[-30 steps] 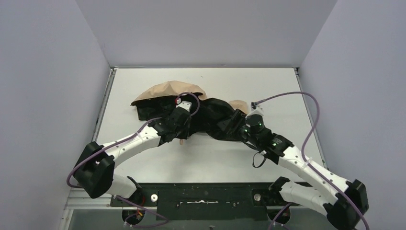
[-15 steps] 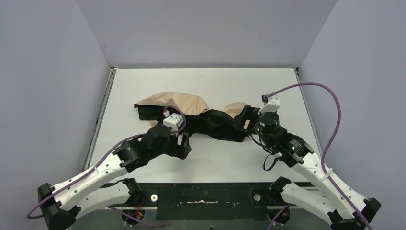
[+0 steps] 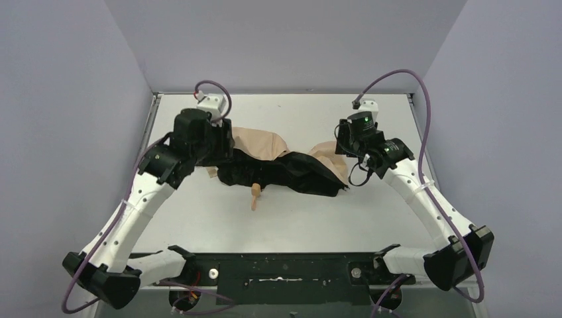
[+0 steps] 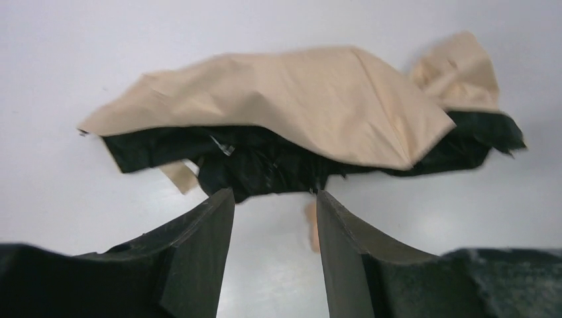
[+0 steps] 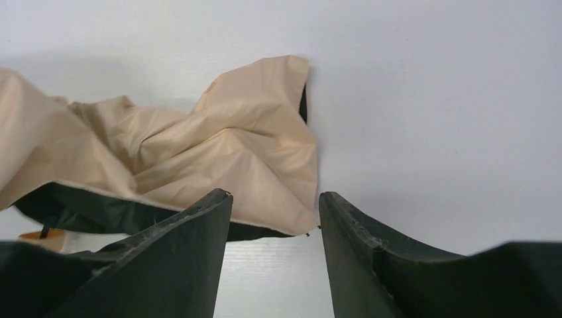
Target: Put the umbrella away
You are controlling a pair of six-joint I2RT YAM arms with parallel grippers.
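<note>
Top view: the umbrella (image 3: pixel 291 171) lies crumpled mid-frame on the table (image 3: pixel 298 218), its handle (image 3: pixel 254 196) pointing toward the bottom edge.

Left wrist view: the left gripper (image 4: pixel 273 195) is partly open and empty, just below the umbrella at centre frame.

Right wrist view: the right gripper (image 5: pixel 275 195) is about half open, gripping nothing, with the umbrella at centre left.

1. Left arm (image 3: pixel 129 215), toward 9 o'clock overhead: white link shells, black joint housings, and a purple cable (image 3: pixel 212 82) looped at its wrist.
2. Right arm (image 3: pixel 416 193), toward 3 o'clock: same colours, with a green light (image 3: pixel 363 119) on its wrist.
3. Left gripper (image 4: pixel 273 195) and right gripper (image 5: pixel 275 195): matte black, wedge-shaped jaws.
4. Black base plate (image 3: pixel 285 273) at 6 o'clock, with two silver screws (image 3: pixel 212 272).
</note>
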